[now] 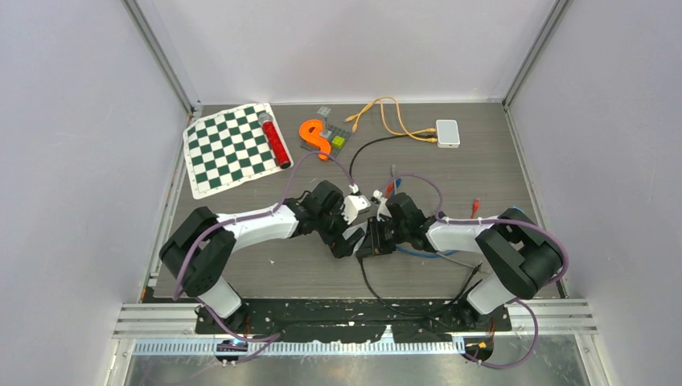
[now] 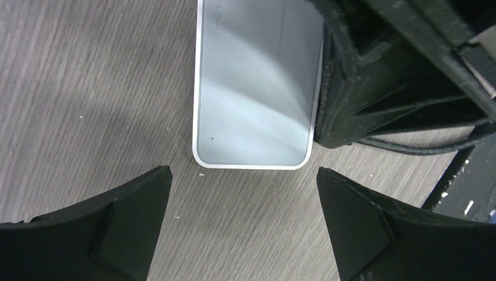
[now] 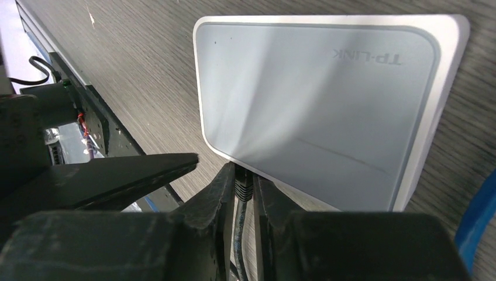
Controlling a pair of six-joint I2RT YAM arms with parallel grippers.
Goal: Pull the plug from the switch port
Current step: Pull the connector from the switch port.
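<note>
Woodgrain table (image 3: 117, 58), glossy rounded switch (image 3: 316, 99), plug (image 3: 243, 186) pinched.

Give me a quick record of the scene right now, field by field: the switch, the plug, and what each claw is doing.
switch: pale box lying flat on the table
plug: black, seated in the switch's edge, not yet pulled
right claw: shut on the plug
left claw: open, facing a short end of the switch, holding nothing
task state: plug gripped, pull not done
</note>
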